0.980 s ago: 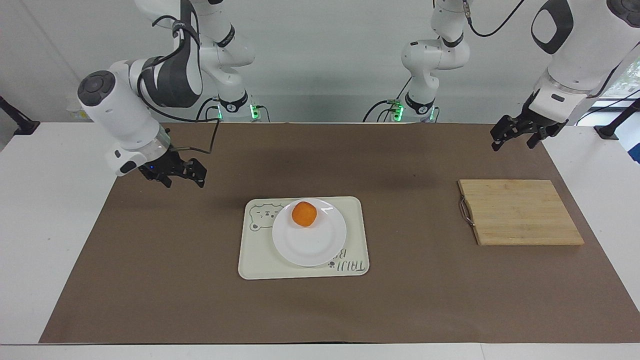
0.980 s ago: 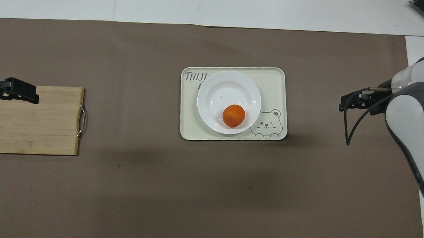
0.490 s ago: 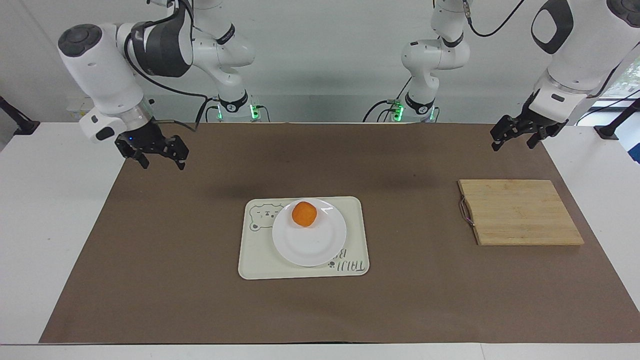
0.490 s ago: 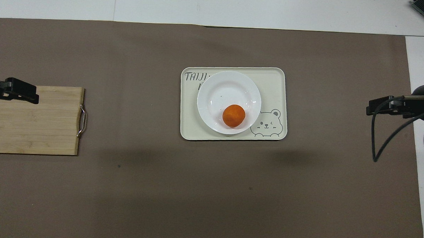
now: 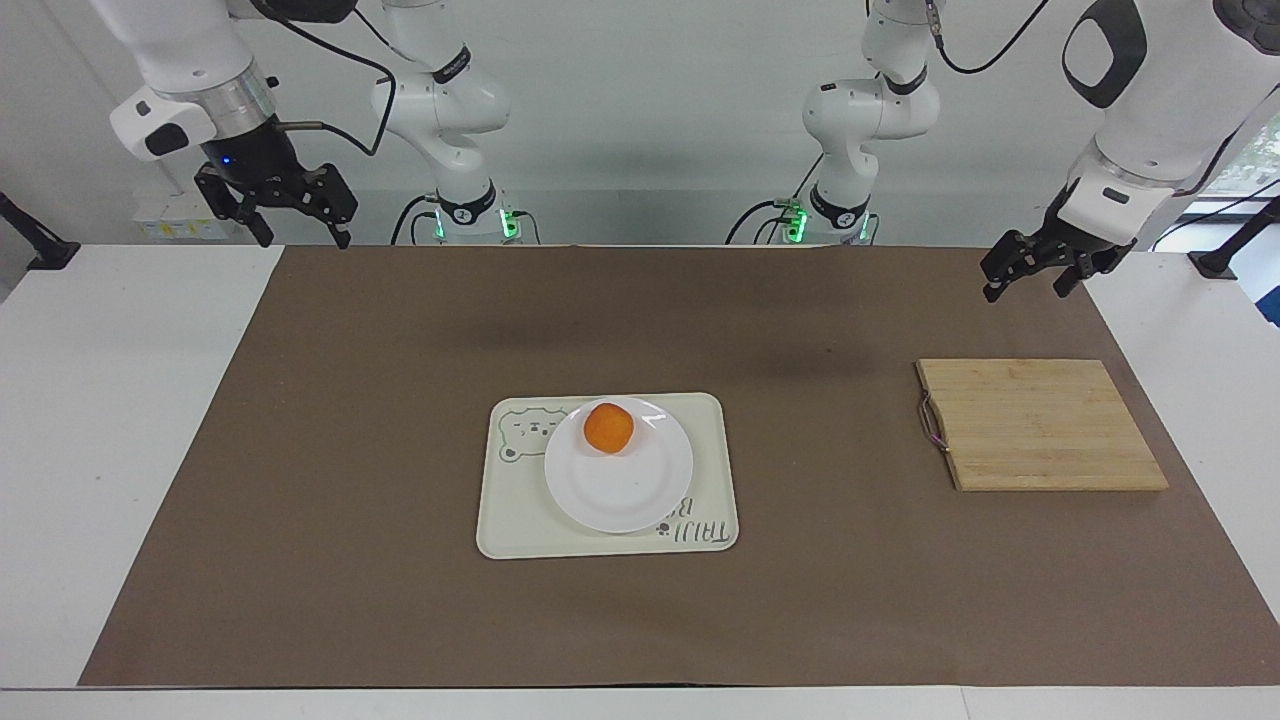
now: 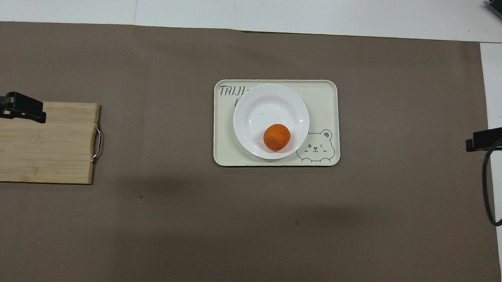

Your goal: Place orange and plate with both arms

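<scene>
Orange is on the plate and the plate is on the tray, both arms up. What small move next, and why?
Probably none beyond parking. The orange sits on the plate, which rests on the bear tray. The right gripper and left gripper are raised, open and empty, so I would hold both there.

White wall [image 5: 650, 100], white table [image 5: 100, 450], brown mat [image 5: 350, 550].

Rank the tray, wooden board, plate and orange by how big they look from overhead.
1. Tray and wooden board: too alike to rank, since the board runs off the picture's edge.
2. Plate, lying on the tray.
3. Orange, sitting on the plate.
</scene>
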Tool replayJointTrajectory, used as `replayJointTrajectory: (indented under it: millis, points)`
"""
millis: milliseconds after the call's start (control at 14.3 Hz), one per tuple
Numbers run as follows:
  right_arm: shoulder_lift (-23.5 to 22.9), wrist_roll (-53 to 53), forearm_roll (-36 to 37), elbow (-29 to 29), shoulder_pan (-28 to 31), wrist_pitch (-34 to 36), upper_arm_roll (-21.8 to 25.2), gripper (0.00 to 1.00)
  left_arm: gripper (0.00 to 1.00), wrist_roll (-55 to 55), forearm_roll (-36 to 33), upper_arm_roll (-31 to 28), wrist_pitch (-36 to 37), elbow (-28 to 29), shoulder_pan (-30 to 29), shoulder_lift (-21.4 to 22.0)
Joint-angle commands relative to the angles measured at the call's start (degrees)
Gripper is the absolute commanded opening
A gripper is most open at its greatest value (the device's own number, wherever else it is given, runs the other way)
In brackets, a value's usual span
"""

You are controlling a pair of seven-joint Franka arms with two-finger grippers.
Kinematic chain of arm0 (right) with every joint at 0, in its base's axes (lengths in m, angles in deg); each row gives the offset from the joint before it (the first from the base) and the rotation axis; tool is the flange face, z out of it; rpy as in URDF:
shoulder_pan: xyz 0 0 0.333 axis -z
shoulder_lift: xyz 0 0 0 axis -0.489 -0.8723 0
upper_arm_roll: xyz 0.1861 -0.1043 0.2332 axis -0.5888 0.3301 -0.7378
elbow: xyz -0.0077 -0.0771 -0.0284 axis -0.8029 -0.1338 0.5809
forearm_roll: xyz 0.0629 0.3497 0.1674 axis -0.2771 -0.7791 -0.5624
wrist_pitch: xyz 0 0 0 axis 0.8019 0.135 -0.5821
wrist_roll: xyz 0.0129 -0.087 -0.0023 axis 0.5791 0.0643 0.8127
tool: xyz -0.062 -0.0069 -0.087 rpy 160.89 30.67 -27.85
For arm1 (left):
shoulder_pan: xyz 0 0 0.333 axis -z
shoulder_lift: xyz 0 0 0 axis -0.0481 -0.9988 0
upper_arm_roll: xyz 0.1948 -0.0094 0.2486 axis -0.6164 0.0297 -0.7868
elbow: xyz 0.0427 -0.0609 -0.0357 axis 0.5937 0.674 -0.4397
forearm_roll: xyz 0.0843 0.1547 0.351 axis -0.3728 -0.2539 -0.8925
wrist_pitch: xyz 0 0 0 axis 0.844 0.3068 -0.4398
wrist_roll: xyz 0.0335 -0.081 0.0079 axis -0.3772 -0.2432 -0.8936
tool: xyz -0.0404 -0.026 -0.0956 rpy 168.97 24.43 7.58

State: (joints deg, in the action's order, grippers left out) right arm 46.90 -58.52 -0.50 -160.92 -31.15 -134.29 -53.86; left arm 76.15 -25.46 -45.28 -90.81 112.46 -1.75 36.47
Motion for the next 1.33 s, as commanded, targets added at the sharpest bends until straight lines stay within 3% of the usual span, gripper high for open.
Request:
replayJointTrajectory:
  millis: [0,490,770,1260]
  points:
    - [0.7,-0.9,0.4,-0.7,0.0,0.8,-0.9,1.0,1.0,-0.7,-1.1,0.1,-0.3,-0.3,0.0,0.0]
    - [0.9,-0.9,0.4,-1.1,-0.1,0.6,-1.1,1.0,1.0,-0.7,-1.1,0.1,-0.3,-0.3,0.0,0.0]
    - [2.8,-0.8,1.0,-4.8,-0.3,-1.2,-1.5,1.0,1.0,-0.7,-1.1,0.1,-0.3,-0.3,0.0,0.0]
    - [2.5,2.6,3.1,-4.3,-0.4,-1.5,-1.6,1.0,1.0,-0.7,-1.1,0.1,-0.3,-0.3,0.0,0.0]
